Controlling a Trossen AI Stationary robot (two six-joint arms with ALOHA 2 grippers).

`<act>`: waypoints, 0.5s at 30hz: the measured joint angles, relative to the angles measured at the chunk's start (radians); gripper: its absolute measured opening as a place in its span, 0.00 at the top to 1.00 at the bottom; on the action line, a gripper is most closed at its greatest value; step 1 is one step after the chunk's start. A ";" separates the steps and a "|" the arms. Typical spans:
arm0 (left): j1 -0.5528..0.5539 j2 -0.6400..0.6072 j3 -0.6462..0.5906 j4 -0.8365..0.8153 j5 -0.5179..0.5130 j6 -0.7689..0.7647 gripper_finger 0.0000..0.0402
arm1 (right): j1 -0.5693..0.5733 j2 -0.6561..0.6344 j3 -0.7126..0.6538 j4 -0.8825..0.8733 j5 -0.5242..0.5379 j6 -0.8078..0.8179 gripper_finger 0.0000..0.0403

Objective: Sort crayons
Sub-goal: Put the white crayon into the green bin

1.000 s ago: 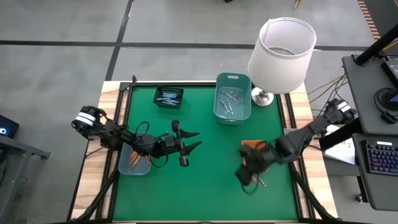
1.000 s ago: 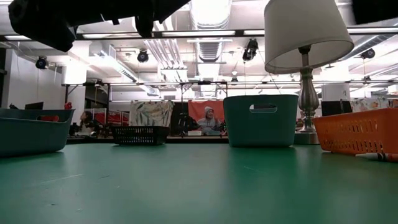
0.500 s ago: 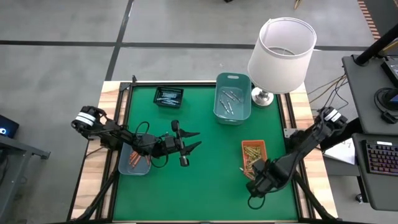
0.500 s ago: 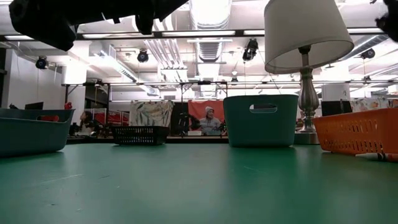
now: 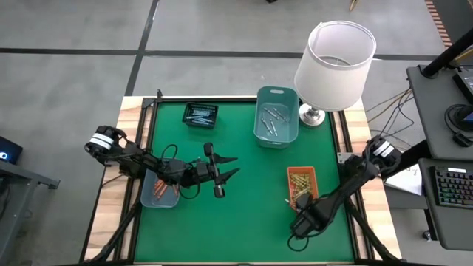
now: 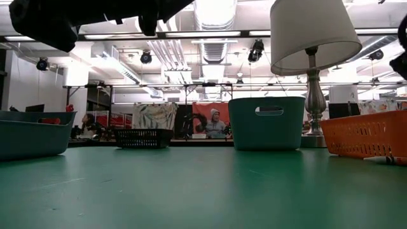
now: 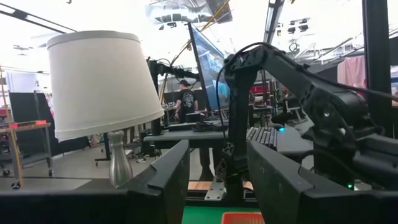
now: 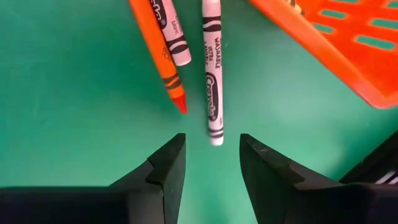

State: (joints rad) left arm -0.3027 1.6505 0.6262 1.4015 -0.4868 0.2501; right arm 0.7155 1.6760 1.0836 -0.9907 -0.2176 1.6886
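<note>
— So, where's the right gripper [image 8: 211,163]?

— Spread open, empty, just above the thin white paper-wrapped crayon [image 8: 211,68] lying beside the orange plastic basket [image 8: 336,37].

— Handling?

— Probably light, stiff, prone to rolling; pinch it mid-length.

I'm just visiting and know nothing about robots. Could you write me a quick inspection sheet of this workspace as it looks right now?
Surface: green mat on a wooden table.
Job's things: loose orange crayon and white crayon beside the orange tray; more crayons in the teal bin, black tray and left bin.
Clutter: lamp at the far right corner.
Grippers: left gripper open, hovering mid-table; right gripper open, just above the loose crayons.
Cables: wires on the left arm; more off the right edge.
Surroundings: person beyond the table; desk with keyboard.
</note>
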 joint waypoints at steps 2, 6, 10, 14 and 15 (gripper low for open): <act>0.000 0.000 0.000 -0.006 0.000 0.000 0.64 | 0.000 0.016 0.000 0.000 0.001 -0.019 0.66; 0.000 0.000 0.000 -0.006 0.000 0.000 0.64 | 0.000 0.043 -0.001 0.000 0.005 -0.058 0.68; 0.000 0.000 0.000 -0.006 0.000 -0.001 0.64 | 0.000 0.058 -0.007 0.002 0.010 -0.084 0.70; 0.000 0.000 0.000 -0.006 0.000 -0.006 0.64 | -0.001 0.066 -0.017 0.011 0.008 -0.103 0.73; 0.000 0.000 0.000 -0.007 0.000 -0.006 0.64 | -0.001 0.066 -0.020 0.013 0.008 -0.108 0.74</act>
State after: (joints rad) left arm -0.3031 1.6508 0.6262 1.3949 -0.4870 0.2443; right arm 0.7143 1.7423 1.0640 -0.9782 -0.2096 1.5809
